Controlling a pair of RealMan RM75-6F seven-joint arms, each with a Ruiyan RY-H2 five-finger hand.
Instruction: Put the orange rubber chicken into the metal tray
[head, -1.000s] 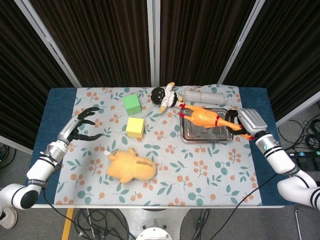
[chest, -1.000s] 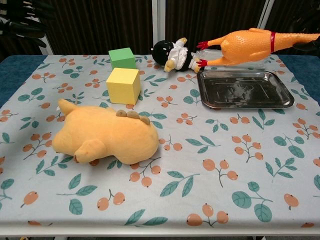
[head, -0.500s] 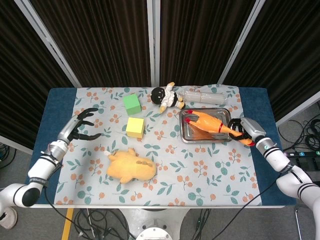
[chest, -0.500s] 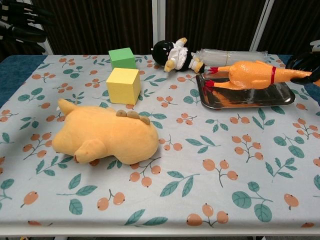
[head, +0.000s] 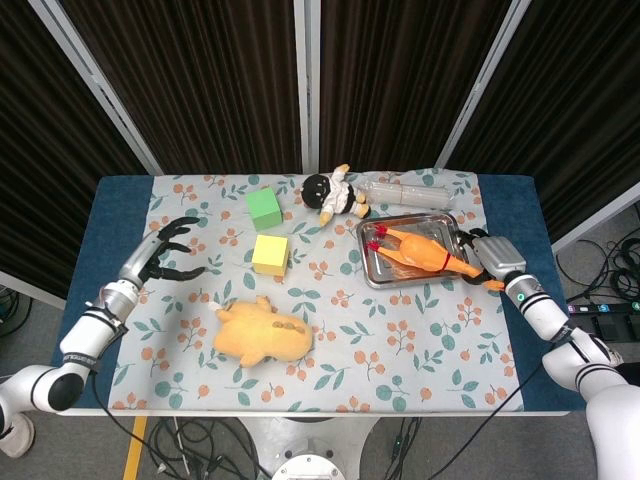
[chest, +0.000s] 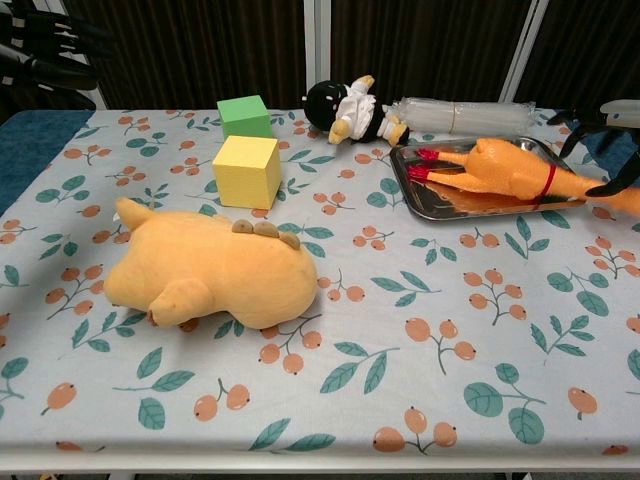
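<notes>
In the metal tray (head: 372, 268), orange rubber chicken (head: 420, 251); right hand (head: 492, 257) fingers apart.

White-and-silver arms (head: 85, 345) end in hands with black fingers (head: 170, 238).

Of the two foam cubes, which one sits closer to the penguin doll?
The green cube; it sits farther back, level with the penguin doll, while the yellow cube is nearer the front edge.

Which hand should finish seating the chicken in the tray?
Right. The right hand is at the chicken's neck beside the metal tray; the left hand hangs across the table.
</notes>
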